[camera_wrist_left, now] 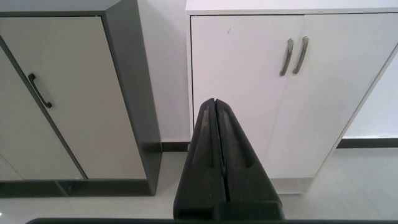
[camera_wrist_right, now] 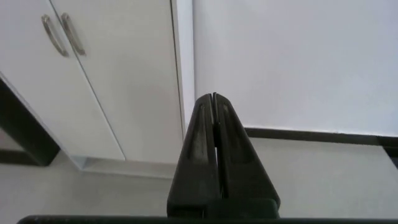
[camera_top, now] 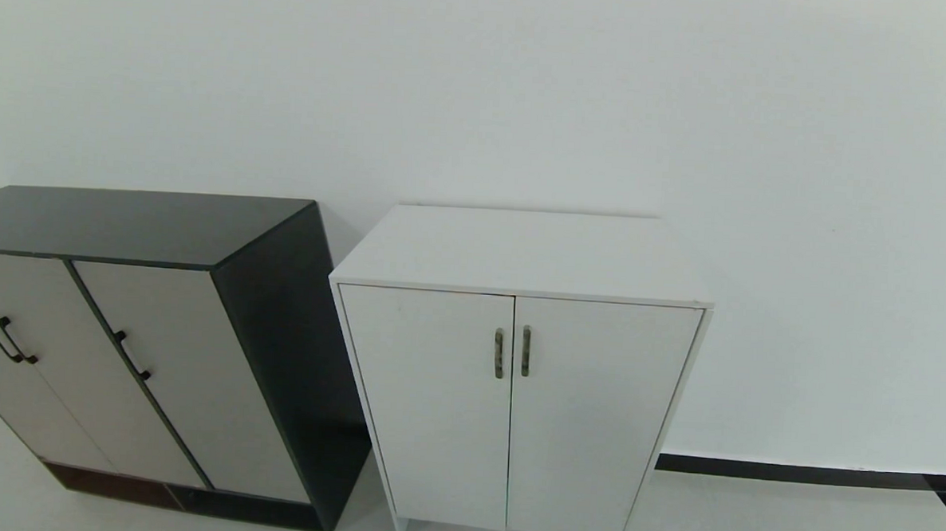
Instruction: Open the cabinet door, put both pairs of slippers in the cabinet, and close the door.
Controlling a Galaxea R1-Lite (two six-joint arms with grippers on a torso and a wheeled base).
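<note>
Left fingers (camera_wrist_left: 205,143) — pressed together | right fingers (camera_wrist_right: 202,143) together | white two-door cabinet (camera_top: 435,407) — shut

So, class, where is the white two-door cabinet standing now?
In the head view the white two-door cabinet stands centre frame against the wall, doors shut, to the right of the black cabinet with grey doors.
</note>
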